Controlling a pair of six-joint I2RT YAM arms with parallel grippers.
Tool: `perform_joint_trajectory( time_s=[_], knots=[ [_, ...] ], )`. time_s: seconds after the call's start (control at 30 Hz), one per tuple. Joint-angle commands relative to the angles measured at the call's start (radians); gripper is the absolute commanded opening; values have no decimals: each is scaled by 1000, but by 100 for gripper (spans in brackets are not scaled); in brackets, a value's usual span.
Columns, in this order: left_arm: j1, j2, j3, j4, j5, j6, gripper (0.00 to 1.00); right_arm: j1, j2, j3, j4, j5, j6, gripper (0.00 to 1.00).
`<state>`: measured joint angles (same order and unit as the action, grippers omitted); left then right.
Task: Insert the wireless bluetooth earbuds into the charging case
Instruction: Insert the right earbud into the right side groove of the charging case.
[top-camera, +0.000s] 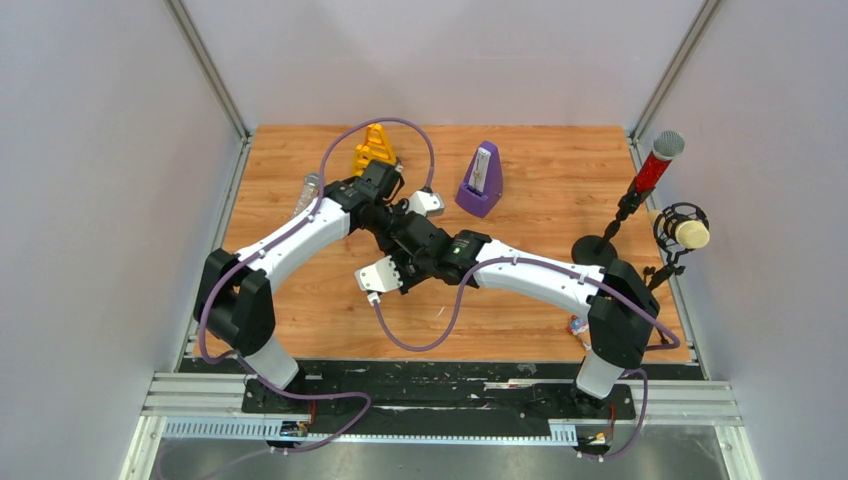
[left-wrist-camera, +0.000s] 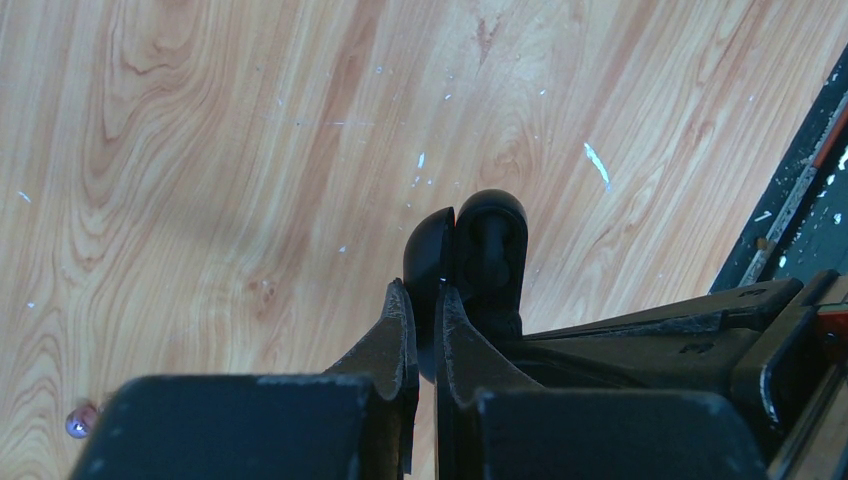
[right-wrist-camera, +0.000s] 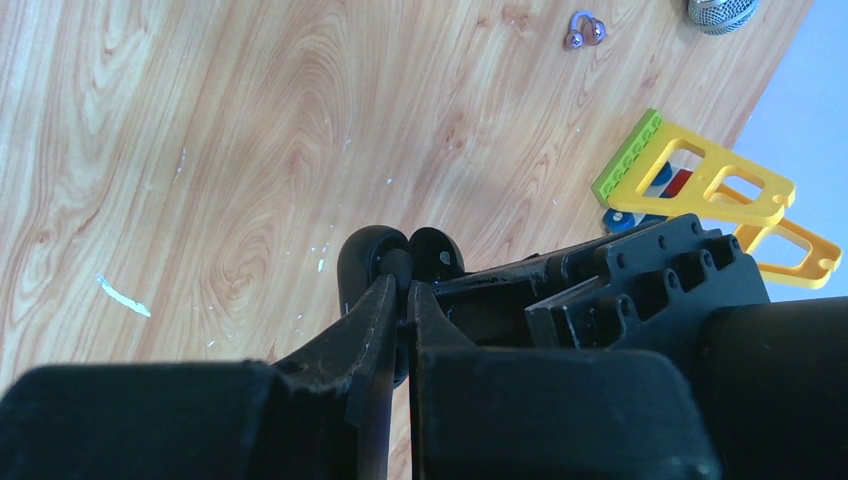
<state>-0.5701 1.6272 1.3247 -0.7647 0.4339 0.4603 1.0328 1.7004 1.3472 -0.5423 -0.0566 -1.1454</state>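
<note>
The charging case (left-wrist-camera: 470, 245) is a glossy black shell, hinged open into two rounded halves and held above the wooden table. My left gripper (left-wrist-camera: 422, 290) is shut on the edge of one half. My right gripper (right-wrist-camera: 400, 283) is shut on the wall of the other half of the case (right-wrist-camera: 365, 262). The two grippers meet nose to nose at mid-table in the top view, left (top-camera: 403, 233) and right (top-camera: 428, 250), and hide the case there. I can make out only one of the earbuds.
A purple metronome (top-camera: 481, 180) and a yellow toy frame (top-camera: 374, 148) stand behind the grippers. A red microphone (top-camera: 655, 165) and a cream one (top-camera: 685, 232) stand at the right edge. A purple clip-shaped earbud lies on the table. The table's black front rail (left-wrist-camera: 800, 190) is nearby.
</note>
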Motion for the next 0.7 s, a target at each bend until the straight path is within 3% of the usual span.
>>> perform_joint_trajectory(
  time_s=[0.0,0.67],
  knots=[
    [-6,-50,-4,29,-9,16,0,3,11,19,-15,-27,24,0],
    [-6,-93,-29,56,-29,19,0,4,46,29,-13,-17,22,3]
  ],
)
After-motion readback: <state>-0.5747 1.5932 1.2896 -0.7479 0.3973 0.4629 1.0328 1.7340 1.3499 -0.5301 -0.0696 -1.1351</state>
